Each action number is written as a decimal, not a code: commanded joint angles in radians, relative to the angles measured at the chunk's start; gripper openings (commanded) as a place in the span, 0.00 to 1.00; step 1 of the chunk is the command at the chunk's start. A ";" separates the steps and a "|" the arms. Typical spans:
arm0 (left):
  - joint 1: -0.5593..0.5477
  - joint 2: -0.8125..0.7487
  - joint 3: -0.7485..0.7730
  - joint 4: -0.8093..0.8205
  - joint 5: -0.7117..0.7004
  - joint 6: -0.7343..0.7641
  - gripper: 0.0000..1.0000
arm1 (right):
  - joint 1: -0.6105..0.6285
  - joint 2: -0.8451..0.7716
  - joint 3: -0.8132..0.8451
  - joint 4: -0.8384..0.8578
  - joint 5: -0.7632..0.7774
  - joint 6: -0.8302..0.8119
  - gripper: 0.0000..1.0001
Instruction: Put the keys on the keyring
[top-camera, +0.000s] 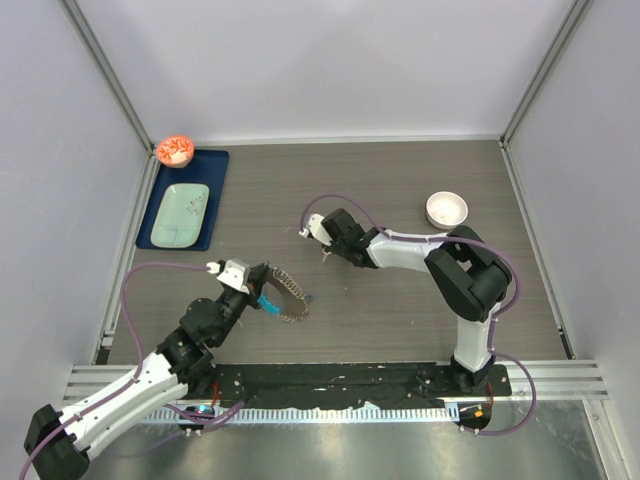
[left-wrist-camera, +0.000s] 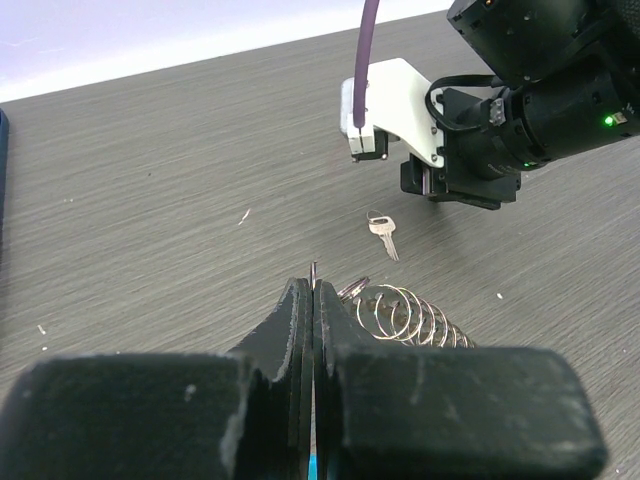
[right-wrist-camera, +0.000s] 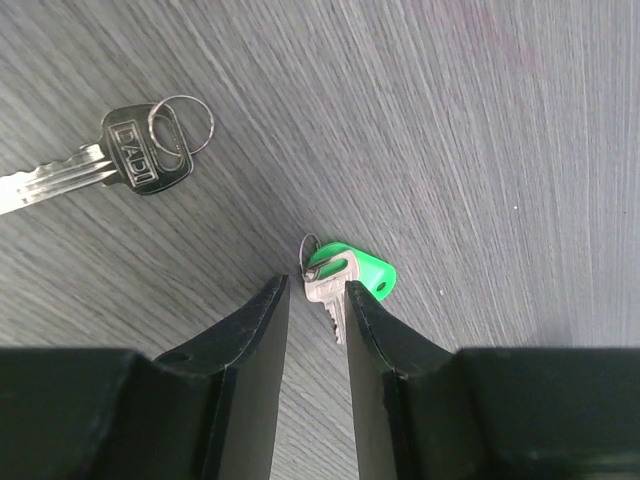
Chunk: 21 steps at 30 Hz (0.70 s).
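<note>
Your left gripper (left-wrist-camera: 313, 300) pinches keyring (top-camera: 290, 296) steady; your right gripper (right-wrist-camera: 315, 285), slightly spread, straddles green key (right-wrist-camera: 352, 271) for pickup

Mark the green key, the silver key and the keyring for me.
green key (right-wrist-camera: 368, 272), right wrist view, green head
silver key (right-wrist-camera: 148, 160), right wrist view, stamped head
keyring (left-wrist-camera: 410, 315), left wrist view, metal loops

The flat tabletop (top-camera: 400, 310) is grey with a fine wood-grain streaking. The tiny silver metal key (right-wrist-camera: 140, 160) is plain silver all over. The tiny green-headed key (right-wrist-camera: 350, 272) has a silver blade. The silvery chain keyring (top-camera: 290, 295) carries a light-blue strap. The small round bowl (top-camera: 446, 208) is white. The rectangular tray (top-camera: 218, 200) is dark blue and its oblong plate (top-camera: 180, 215) pale mint. The arm's thin cable (left-wrist-camera: 368, 40) is purple.
</note>
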 joint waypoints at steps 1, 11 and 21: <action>0.001 -0.007 0.007 0.039 -0.011 0.004 0.00 | 0.005 0.019 0.036 0.047 0.034 -0.023 0.35; 0.001 -0.016 0.007 0.030 -0.009 0.004 0.00 | 0.005 0.050 0.041 0.060 0.046 -0.043 0.19; 0.001 -0.024 0.006 0.030 0.000 0.006 0.00 | 0.005 -0.018 0.023 0.048 0.028 -0.008 0.01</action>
